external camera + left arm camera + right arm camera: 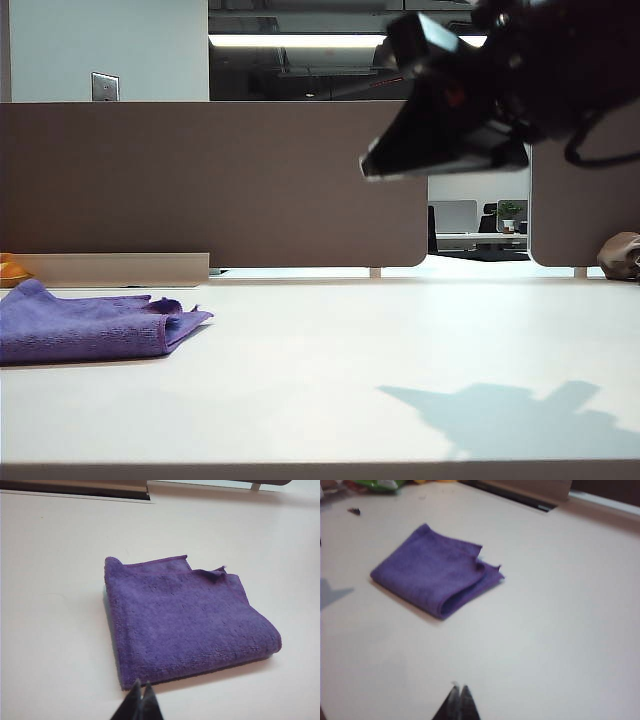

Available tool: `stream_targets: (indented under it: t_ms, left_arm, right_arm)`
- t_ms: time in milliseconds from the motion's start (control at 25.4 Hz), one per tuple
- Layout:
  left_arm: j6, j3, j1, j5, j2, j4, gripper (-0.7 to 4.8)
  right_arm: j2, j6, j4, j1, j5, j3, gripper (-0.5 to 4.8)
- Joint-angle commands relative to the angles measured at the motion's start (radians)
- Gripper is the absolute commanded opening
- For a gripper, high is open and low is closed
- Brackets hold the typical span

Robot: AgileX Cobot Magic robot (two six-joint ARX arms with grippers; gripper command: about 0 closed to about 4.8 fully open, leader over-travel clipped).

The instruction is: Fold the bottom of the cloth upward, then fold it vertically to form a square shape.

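- Your left gripper (140, 700) hangs just short of the cloth's (185, 617) nearest edge, fingers pressed together with nothing between them and clear of the fabric. I read that as a parked pose, leaving the folded piece alone.
- The cloth lies flat on the surface (50, 630), doubled over into a near-square stack with rounded folds along two sides. Its loose stitched edges sit on the side away from your left gripper, one corner slightly ruffled. Both folds look done to me.
- Your right gripper (459, 702) is well apart from the cloth (432, 572), fingers together and empty.
- In the exterior view the right arm (470, 100) is raised high above the surface, the cloth (90, 325) far to its side, so nothing can disturb the stack.
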Motion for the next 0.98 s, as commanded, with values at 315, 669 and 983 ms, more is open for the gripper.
stream_targets:
  t_ms: [315, 669, 983]
  left_arm:
    - [0.003, 0.003, 0.0, -0.003, 0.0, 0.014, -0.05]
    - [0.004, 0.003, 0.0, -0.003, 0.0, 0.014, -0.05]
    - [0.004, 0.003, 0.0, -0.003, 0.0, 0.013, -0.05]
  right_arm:
    - [-0.232, -0.002, -0.039, -0.095, 0.031, 0.003, -0.01]
    - [-0.432, -0.013, -0.181, -0.34, -0.158, 0.003, 0.0]
    - [-0.586, -0.012, -0.248, -0.639, -0.221, 0.003, 0.0]
